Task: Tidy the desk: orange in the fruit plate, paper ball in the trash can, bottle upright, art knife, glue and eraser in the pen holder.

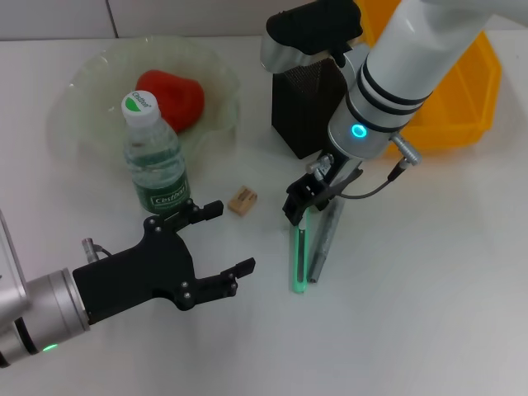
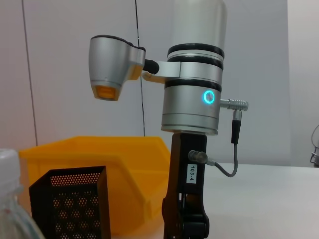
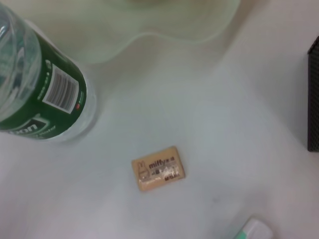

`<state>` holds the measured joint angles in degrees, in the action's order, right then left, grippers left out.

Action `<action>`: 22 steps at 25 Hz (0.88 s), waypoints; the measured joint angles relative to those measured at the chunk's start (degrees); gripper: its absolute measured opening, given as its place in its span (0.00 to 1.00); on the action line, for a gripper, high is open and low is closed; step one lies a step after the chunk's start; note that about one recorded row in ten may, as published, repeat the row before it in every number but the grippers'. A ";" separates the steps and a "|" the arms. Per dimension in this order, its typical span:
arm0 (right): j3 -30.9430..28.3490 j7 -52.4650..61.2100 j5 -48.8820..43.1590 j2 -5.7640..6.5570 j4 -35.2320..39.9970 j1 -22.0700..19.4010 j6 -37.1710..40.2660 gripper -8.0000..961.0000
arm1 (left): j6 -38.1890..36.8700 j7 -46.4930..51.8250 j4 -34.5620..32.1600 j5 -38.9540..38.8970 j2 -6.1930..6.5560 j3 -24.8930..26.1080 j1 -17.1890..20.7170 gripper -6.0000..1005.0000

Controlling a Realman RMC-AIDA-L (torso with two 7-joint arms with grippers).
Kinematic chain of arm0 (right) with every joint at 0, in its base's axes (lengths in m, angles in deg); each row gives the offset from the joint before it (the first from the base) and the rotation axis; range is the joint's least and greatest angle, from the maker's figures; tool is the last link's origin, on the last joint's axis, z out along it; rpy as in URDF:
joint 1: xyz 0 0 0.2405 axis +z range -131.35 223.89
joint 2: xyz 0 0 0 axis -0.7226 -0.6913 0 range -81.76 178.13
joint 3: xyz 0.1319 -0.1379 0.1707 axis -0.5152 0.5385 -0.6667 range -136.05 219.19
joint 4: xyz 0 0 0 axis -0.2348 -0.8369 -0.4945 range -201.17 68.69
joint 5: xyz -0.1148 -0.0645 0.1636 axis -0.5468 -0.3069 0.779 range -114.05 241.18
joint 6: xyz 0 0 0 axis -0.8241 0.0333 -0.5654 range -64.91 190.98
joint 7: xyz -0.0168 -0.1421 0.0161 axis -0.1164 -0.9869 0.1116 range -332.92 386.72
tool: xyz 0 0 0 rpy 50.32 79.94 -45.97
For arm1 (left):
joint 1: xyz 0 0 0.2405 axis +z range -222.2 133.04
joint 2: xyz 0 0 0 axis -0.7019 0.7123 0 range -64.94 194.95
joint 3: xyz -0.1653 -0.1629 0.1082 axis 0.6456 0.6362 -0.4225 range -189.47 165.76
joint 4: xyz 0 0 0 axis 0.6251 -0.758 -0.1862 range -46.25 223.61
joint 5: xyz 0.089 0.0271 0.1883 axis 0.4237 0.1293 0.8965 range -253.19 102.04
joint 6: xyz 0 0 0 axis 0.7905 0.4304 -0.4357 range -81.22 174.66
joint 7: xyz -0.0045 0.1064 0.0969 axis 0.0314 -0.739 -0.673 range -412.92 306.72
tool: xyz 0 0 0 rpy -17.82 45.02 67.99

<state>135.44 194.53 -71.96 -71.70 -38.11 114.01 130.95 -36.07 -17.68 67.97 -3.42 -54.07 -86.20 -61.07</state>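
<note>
The bottle (image 1: 155,161) stands upright beside the fruit plate (image 1: 82,91), which holds a red fruit (image 1: 173,97); no orange-coloured fruit shows. A tan eraser (image 1: 242,200) (image 3: 158,168) lies on the desk between the bottle and my right gripper (image 1: 299,208). That gripper hangs over the upper end of the green art knife (image 1: 299,262), with the grey glue stick (image 1: 326,239) lying alongside it. Behind them stands the black mesh pen holder (image 1: 307,111) (image 2: 75,204). My left gripper (image 1: 231,237) is open just in front of the bottle, holding nothing. The paper ball is out of view.
A yellow bin (image 1: 462,91) (image 2: 104,159) sits at the back right, behind the pen holder. The right arm's silver wrist (image 2: 192,99) rises above the knife. White desk surface stretches to the front right.
</note>
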 joint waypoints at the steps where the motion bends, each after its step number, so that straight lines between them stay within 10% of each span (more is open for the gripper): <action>1: 0.00 0.00 0.00 0.00 0.00 0.00 0.00 0.57 | 0.00 0.00 0.00 0.00 0.00 0.00 0.00 0.85; 22: -0.39 1.50 1.91 0.00 -1.58 0.90 -0.63 0.50 | 0.06 0.00 0.69 0.00 -0.01 -0.69 -0.98 0.85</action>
<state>135.05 196.04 -70.05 -71.70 -39.68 114.91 130.32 -36.01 -17.68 68.65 -3.42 -54.08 -86.90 -62.06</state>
